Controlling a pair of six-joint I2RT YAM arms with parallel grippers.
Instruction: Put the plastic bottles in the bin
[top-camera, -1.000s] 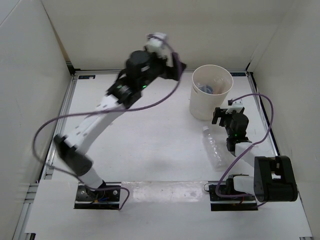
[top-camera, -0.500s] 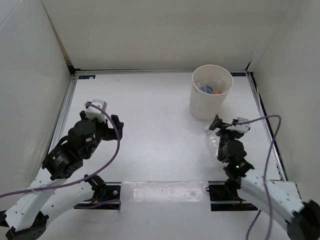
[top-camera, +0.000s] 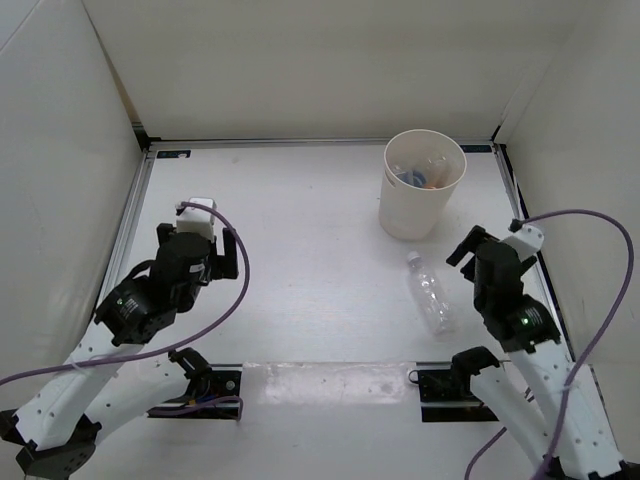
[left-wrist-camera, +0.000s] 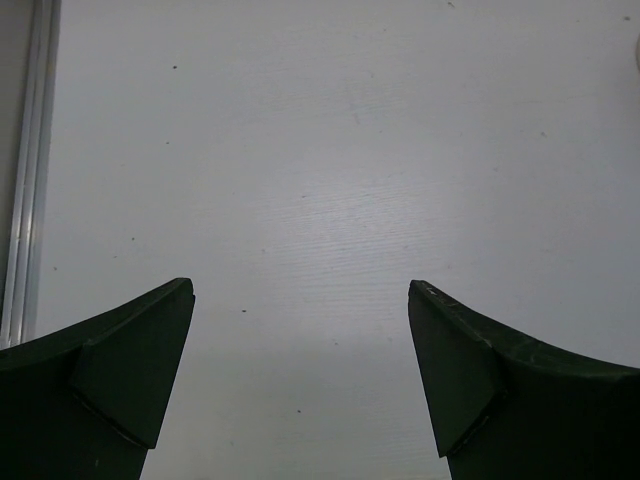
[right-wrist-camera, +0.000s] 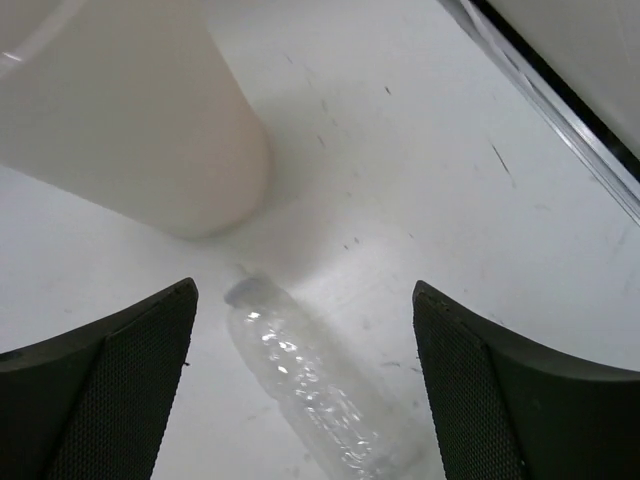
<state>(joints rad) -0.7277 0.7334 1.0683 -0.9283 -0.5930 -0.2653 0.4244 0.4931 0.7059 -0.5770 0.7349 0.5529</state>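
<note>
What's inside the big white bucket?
Inside the bin lie some plastic bottles: clear plastic, a blue label and a bit of orange show. How many there are I cannot tell, because the bin's wall and the bottles themselves cover the bottom.

Left arm (top-camera: 105, 375): folded low, elbow out to left, forearm reaching forward and right. Left gripper (left-wrist-camera: 300, 288): pointing down and forward, jaws wide apart, nothing between dark fingers (left-wrist-camera: 130, 370).

Right arm (top-camera: 545, 375): rising from near-right base, leaning forward on right side. Right gripper (right-wrist-camera: 304, 288): tilted down and forward, jaws spread wide, gripping nothing. Arms well apart, one each side.
</note>
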